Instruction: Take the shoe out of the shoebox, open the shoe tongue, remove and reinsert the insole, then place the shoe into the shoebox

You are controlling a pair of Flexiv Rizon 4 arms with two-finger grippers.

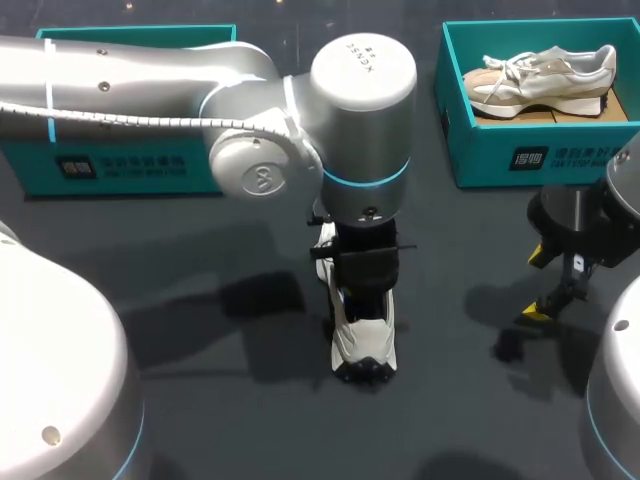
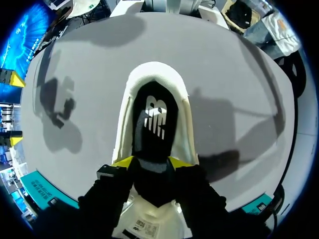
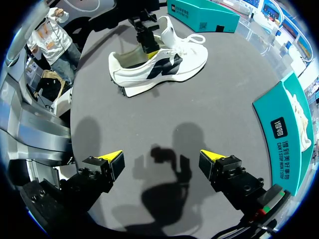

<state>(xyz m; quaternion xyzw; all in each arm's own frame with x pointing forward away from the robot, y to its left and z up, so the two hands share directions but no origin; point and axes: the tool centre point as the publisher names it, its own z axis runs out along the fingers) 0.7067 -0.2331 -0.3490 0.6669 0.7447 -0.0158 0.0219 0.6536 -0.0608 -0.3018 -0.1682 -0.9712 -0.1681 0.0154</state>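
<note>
The white-and-black sneaker [image 1: 364, 345] stands mid-counter. The silver left arm [image 1: 300, 120] hangs straight above it, its end effector [image 2: 152, 162] down in the opening, which blocks any approach from above. Bare dark counter [image 1: 200, 400] lies open on both sides of the sneaker (only shadows there). The right end effector [image 3: 164, 159], fingers spread, hangs well to the sneaker's right. Behind the sneaker, a teal open shoebox [image 1: 560, 155] stands to the right and a second teal box [image 1: 120, 165] to the left.
</note>
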